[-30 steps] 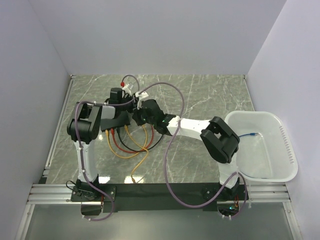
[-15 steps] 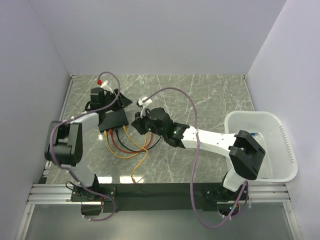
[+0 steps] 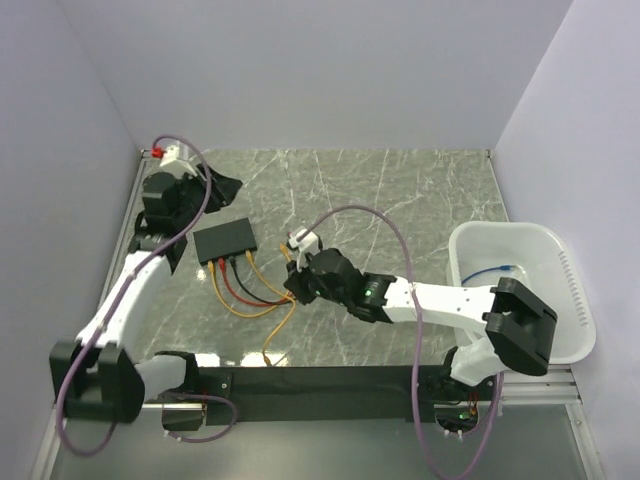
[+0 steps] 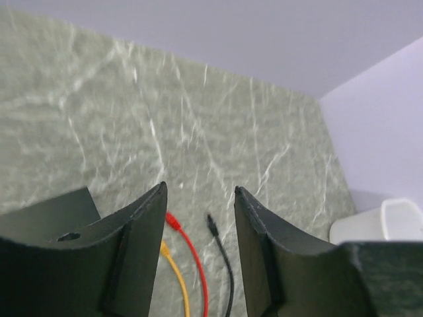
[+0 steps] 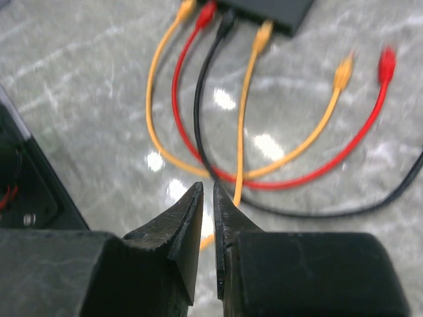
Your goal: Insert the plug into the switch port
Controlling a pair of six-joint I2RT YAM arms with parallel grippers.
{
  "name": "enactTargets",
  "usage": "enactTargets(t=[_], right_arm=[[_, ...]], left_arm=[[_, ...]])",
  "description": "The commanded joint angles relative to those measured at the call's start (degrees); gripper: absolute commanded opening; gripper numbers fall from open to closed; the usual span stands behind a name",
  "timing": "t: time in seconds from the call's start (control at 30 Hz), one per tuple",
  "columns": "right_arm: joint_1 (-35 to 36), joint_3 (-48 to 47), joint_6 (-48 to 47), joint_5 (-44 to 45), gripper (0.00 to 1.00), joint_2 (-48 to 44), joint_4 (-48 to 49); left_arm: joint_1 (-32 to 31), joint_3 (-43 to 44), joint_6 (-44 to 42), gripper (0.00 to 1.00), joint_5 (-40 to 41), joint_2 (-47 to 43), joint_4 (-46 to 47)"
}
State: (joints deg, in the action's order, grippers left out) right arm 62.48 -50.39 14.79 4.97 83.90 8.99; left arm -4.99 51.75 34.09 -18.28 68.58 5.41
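1. The switch (image 3: 226,240) lies flat on the left of the marble table (image 3: 420,190), with four plugs (image 5: 226,23) seated along its near edge, so insertion looks done
2. The left gripper (image 4: 199,198) hovers beyond the switch, jaws wide apart and empty
3. The right gripper (image 5: 207,191) hangs over the cable loops (image 5: 198,132), jaws all but closed, nothing pinched
4. Probably only pulling the arms clear is left

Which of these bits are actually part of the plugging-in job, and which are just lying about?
Part of the job: the switch; the orange, red and black cables plugged into it; the loose orange plug and red plug.
Lying about: the white tub; the blue cable inside it.
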Motion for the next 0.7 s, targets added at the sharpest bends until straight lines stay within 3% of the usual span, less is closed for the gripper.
enactTargets(t=[0.0,0.1,0.27,0.33,0.37,0.43,0.5,0.67], right_arm=[[1.2,2.6,1.6,2.4,0.19,-5.1,0.0],[1.7,4.7,2.3,3.1,0.22,-7.2,-0.6],[2.5,5.5,2.1,2.9,0.4,-9.6,-1.7],[2.9,5.5,1.8,2.8,0.48,-10.6,-2.6],[3.1,5.5,1.8,3.1,0.59,-11.0,-2.8],[3.4,5.8,2.0,3.4,0.7,-12.2,-3.4],[3.4,6.0,2.2,3.7,0.74,-13.2,-3.8],[4.1,7.5,2.6,3.3,0.82,-16.0,-3.9]], left_arm=[[0.2,-0.3,-0.9,0.5,5.4,-9.0,-1.4],[0.2,-1.6,-1.1,0.45,9.7,-13.3,-1.3],[0.2,-3.5,-1.2,0.46,10.2,-15.0,0.7],[0.2,-3.1,-2.0,0.51,10.1,-15.7,0.2],[0.2,-3.3,-2.2,0.54,9.6,-15.9,0.5],[0.2,-3.6,-2.1,0.61,9.1,-16.5,1.2],[0.2,-4.0,-1.7,0.69,7.8,-17.1,1.9],[-0.1,-5.1,-2.1,0.76,8.2,-20.3,3.0]])
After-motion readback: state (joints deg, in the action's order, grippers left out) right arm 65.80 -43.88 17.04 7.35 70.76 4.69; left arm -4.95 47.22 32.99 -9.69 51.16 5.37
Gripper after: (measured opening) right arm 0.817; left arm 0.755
